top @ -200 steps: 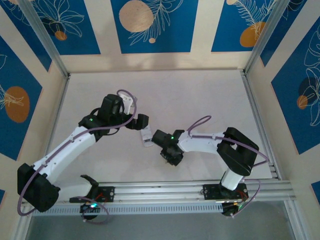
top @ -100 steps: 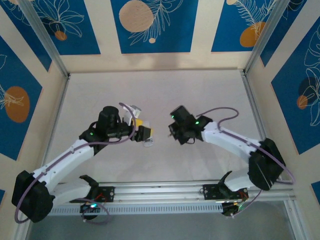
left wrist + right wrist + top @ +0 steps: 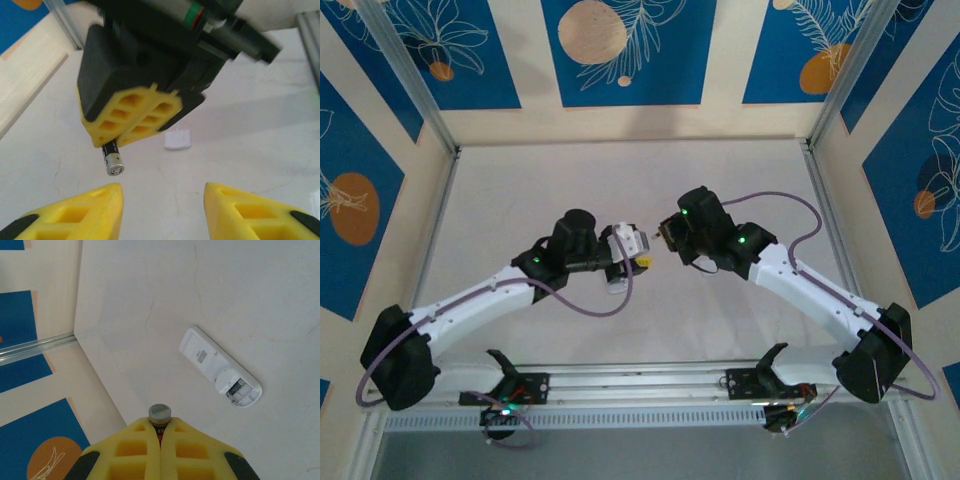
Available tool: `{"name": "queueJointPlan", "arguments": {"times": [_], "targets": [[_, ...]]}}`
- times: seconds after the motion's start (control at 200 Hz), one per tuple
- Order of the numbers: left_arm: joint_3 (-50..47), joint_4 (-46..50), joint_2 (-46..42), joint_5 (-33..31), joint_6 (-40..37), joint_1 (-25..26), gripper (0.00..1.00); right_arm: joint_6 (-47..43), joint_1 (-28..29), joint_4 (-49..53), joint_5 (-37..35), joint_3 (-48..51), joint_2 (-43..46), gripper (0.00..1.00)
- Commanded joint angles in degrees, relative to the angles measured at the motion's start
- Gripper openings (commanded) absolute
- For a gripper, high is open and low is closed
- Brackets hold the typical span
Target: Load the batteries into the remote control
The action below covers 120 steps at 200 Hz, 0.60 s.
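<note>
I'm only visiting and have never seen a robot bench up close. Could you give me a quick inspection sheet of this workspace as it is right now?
Surface: pale table, faint hairline marks.
Job's things: remote control lying back up, battery bay open; one battery gripped end-out.
Clutter: small white piece on the table, possibly the bay cover.
Grippers: right gripper fingers shut on the battery; left gripper fingers open, empty, facing it.
Cables: purple cables looped along both arms.
Surroundings: cream walls with blue leaf-print panels; metal rail at the near edge.
</note>
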<state>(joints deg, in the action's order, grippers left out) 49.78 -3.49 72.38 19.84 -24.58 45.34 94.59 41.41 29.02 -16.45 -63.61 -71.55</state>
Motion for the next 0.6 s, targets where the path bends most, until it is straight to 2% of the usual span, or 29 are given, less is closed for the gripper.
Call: {"name": "queueJointPlan", "arguments": {"times": [0.0, 0.14, 0.595], "targets": [[1.20, -6.14, 1.85, -6.11, -2.65, 1.63, 0.41, -1.10, 0.58, -1.46, 0.23, 0.77, 1.84, 0.06], [1.02, -9.82, 3.20, -9.56, -1.92, 2.04, 0.40, -1.24, 0.78, -1.10, -0.04, 1.27, 2.53, 0.06], [2.52, -11.51, 5.08, -11.49, -1.17, 2.03, 0.42, -0.52, 0.96, -1.34, 0.85, 3.36, 3.08, 0.06]]}}
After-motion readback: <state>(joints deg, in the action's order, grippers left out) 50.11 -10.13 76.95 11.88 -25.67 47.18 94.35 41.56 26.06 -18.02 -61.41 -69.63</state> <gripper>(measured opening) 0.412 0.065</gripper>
